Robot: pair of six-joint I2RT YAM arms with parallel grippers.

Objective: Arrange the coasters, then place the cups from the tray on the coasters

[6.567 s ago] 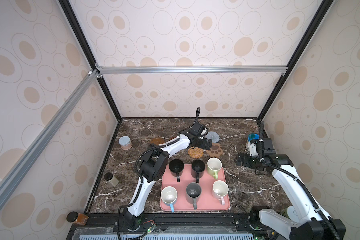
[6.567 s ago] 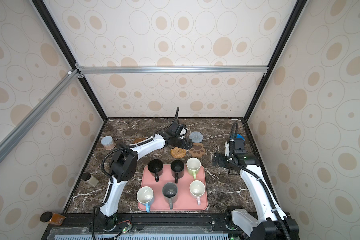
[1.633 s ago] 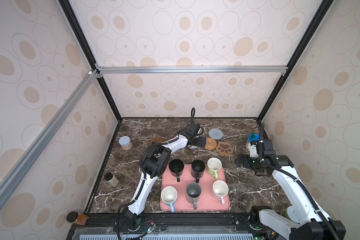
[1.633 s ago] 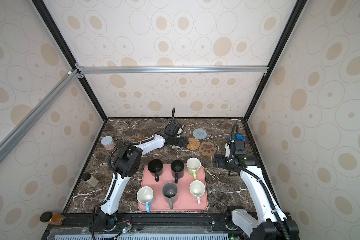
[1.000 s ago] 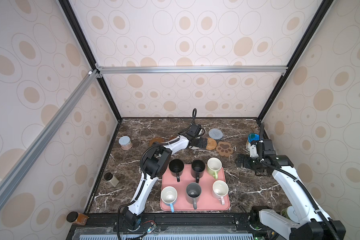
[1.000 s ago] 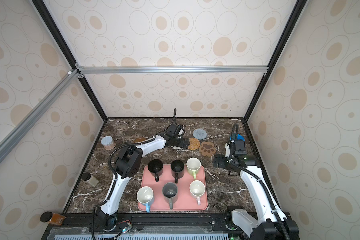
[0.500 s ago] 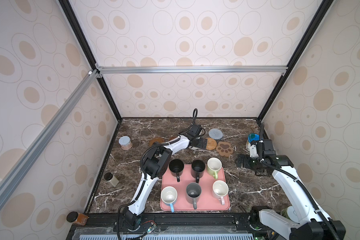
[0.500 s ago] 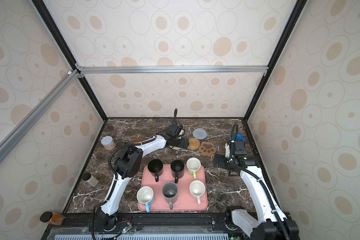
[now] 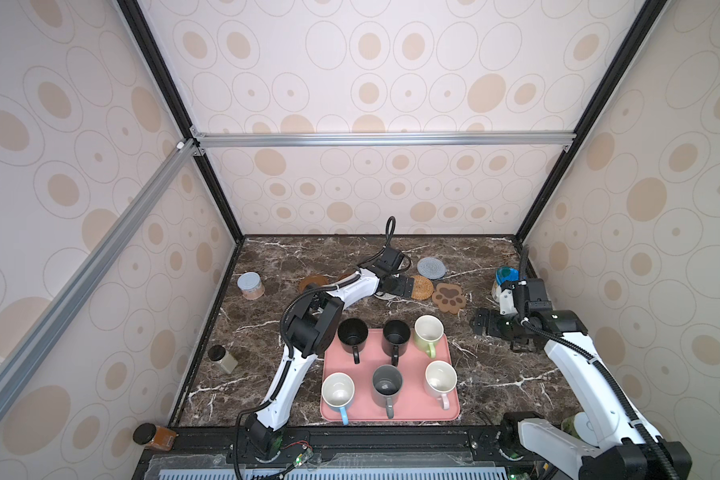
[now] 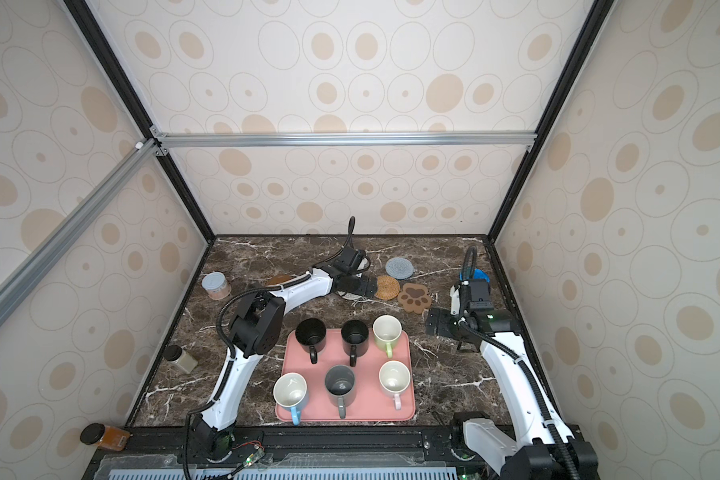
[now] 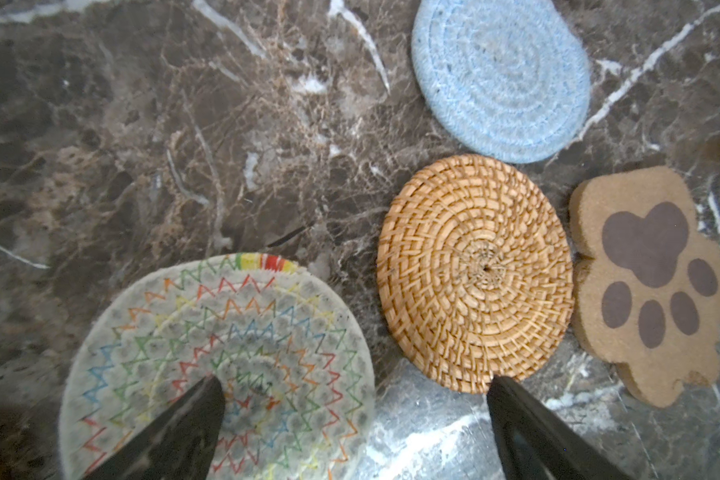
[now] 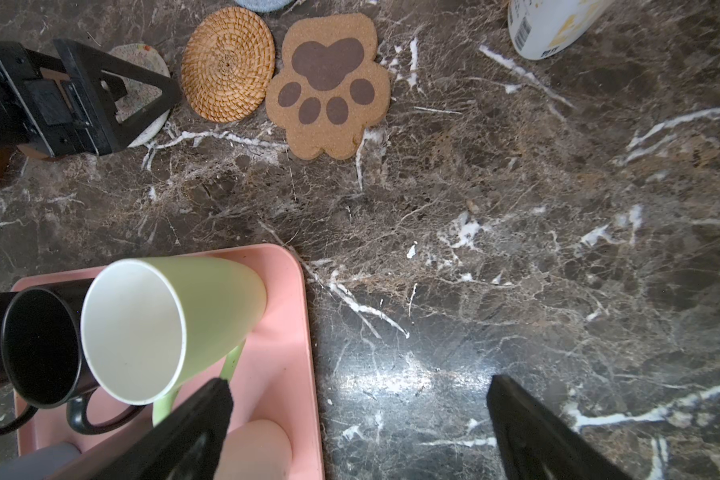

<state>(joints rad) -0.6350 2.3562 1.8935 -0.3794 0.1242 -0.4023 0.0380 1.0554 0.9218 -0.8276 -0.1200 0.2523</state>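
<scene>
My left gripper (image 9: 404,287) hangs open over the cream woven coaster (image 11: 217,353), with one finger above it and the other by the tan rattan coaster (image 11: 474,274). To the right of these lie the paw coaster (image 9: 449,297) and, further back, the grey-blue coaster (image 9: 431,268). A brown wooden disc (image 9: 312,284) lies left of the arm. The pink tray (image 9: 391,417) carries two black cups (image 9: 352,332), a light green cup (image 9: 428,328), a grey cup (image 9: 387,384) and two white cups (image 9: 338,390). My right gripper (image 9: 481,323) is open and empty, right of the tray.
A blue-lidded container (image 9: 504,280) stands at the right wall behind my right gripper. A grey-lidded jar (image 9: 250,285) and a small black-lidded jar (image 9: 222,358) stand along the left wall. An amber jar (image 9: 154,436) lies off the front left corner.
Compared with several seconds ago, the rattan and paw coasters lie further right. Over the last second neither arm nor any cup has visibly moved.
</scene>
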